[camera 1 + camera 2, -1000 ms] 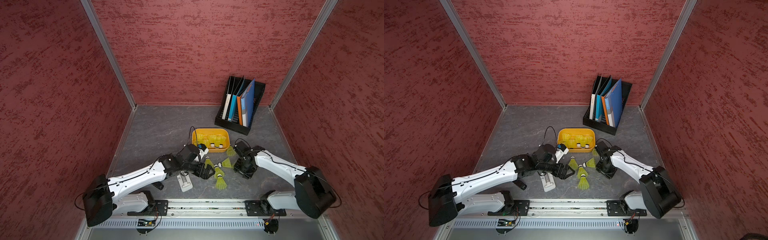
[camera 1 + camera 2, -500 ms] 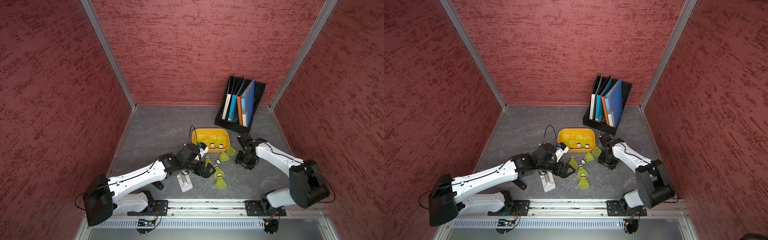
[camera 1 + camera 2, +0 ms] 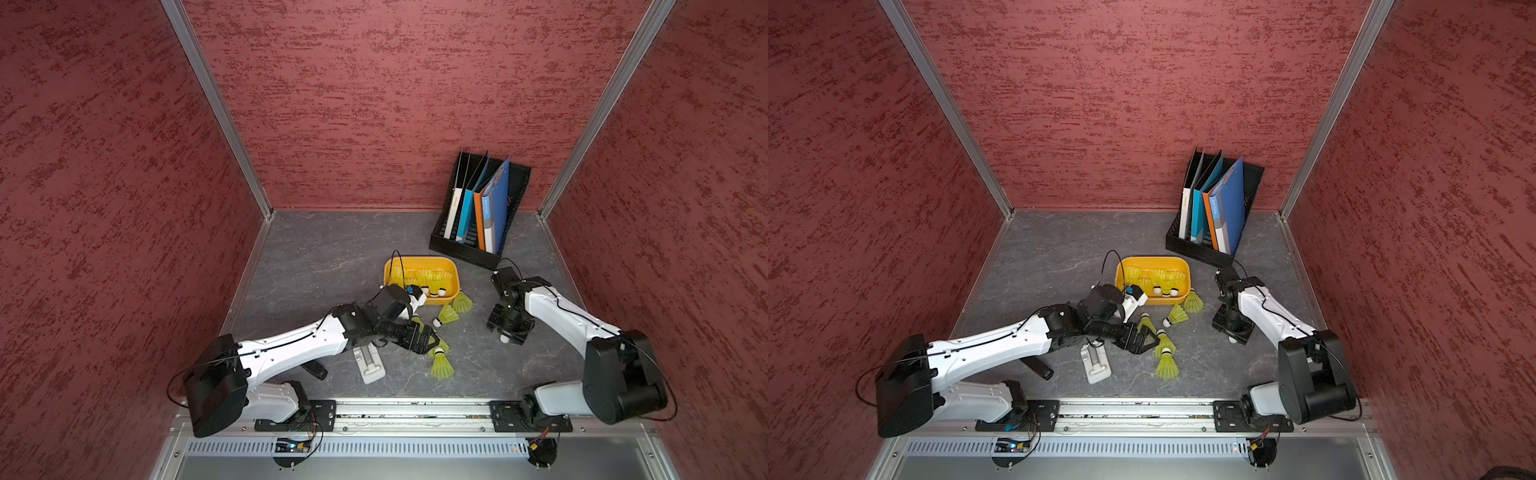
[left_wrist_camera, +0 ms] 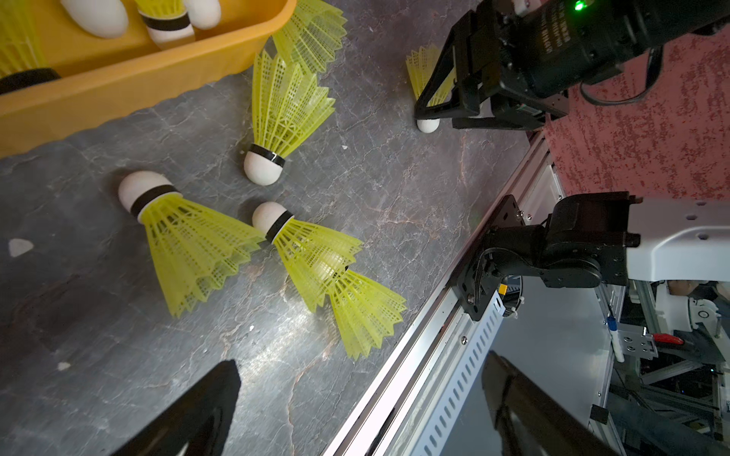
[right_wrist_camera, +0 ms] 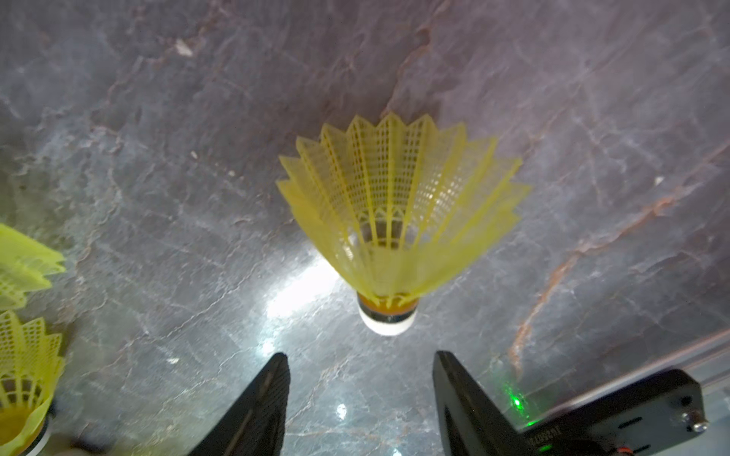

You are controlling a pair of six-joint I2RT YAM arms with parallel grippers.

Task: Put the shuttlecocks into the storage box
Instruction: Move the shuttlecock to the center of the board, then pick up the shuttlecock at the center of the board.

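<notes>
Hovering low over the loose pile at the lower middle of both top views, our left gripper (image 3: 428, 343) stands wide open and empty. Several shuttlecocks (image 4: 189, 241) lie on their sides beneath it with skirts overlapping, and we judge that wide jaws give room to single one out. Right of centre, our right gripper (image 5: 359, 355) has its jaws parted and clamps nothing. A single shuttlecock (image 5: 391, 221) sits just ahead of them, white tip toward the jaws; we cannot tell whether it stands or lies. We read it as lined up for a grasp. The storage box (image 3: 419, 259) sits at mid-frame within reach of both arms, several shuttlecocks already inside, and another shuttlecock (image 3: 462, 302) leans against its outer wall.
</notes>
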